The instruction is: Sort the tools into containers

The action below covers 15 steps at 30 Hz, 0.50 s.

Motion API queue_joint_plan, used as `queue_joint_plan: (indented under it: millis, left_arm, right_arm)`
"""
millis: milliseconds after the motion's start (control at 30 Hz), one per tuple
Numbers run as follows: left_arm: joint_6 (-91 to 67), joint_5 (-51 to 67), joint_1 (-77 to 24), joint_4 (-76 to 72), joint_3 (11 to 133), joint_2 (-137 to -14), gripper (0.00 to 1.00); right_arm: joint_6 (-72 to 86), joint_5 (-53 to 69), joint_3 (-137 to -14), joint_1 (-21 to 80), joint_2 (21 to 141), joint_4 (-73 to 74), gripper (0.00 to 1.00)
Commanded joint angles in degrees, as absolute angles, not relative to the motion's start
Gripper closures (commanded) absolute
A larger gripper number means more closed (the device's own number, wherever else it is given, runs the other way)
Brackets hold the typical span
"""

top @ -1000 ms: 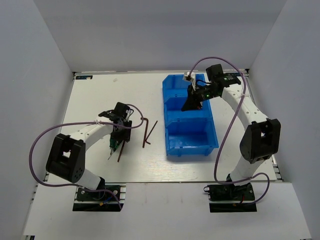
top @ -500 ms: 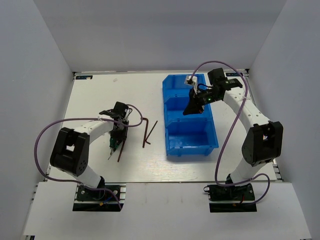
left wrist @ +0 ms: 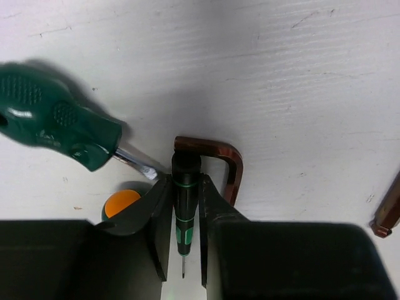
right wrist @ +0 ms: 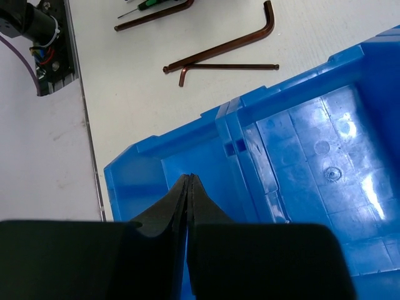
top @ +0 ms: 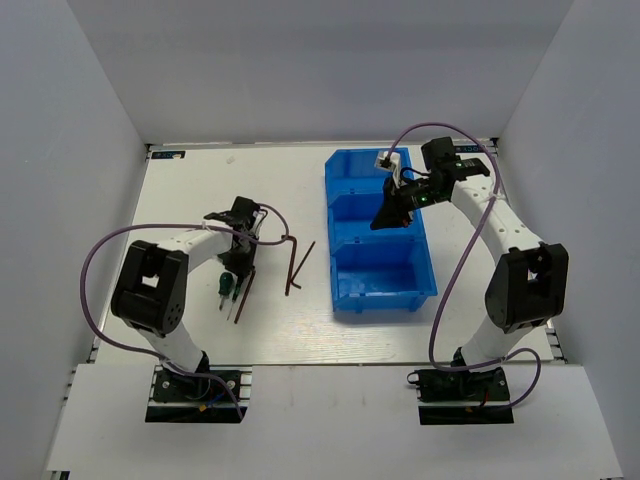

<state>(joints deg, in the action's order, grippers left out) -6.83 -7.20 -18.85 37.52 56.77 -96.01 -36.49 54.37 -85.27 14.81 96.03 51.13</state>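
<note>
In the left wrist view my left gripper (left wrist: 185, 181) has both jaws pressed against a thin black-and-green screwdriver (left wrist: 185, 206) lying on the table. A bent brown hex key (left wrist: 219, 156) lies just past its top. A bigger green-handled screwdriver (left wrist: 56, 122) lies to the left. From above, the left gripper (top: 238, 258) is low over these tools. My right gripper (right wrist: 189, 178) is shut with nothing in it, and it hangs above the blue containers (right wrist: 231, 125). Seen from the top, the right gripper (top: 385, 215) is over the bin's (top: 330, 215) middle part.
Two more hex keys (top: 298, 262) lie between the left arm and the bin. The bent brown hex key (top: 243, 292) lies beside the green screwdriver (top: 225, 285). An orange-capped round end (left wrist: 122, 201) shows beside my left finger. Purple cables loop off both arms.
The left jaws have narrowed onto the thin screwdriver, and that wrist has shifted slightly toward the back. The right gripper has drifted a little to the right over the bin.
</note>
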Motion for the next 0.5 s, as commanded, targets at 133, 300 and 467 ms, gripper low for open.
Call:
queue_joint_plan:
  millis: [133, 300, 467]
  left_arm:
    - [-6.07, -3.71, -19.16, 37.52, 63.52, -97.83, 1.0]
    - [-4.66, 6.3, -19.78, 39.73, 75.04, -93.87, 1.0]
    - [-4.66, 20.46, -19.78, 31.67, 89.8, -96.13, 1.0]
  right_arm:
    - [-37.71, 56.42, -86.04, 13.28, 93.69, 52.82, 0.94]
    - [-38.14, 57.22, -86.57, 12.83, 93.69, 53.79, 0.94]
    - [-38.32, 57.66, -87.54, 12.13, 93.78, 54.49, 0.94]
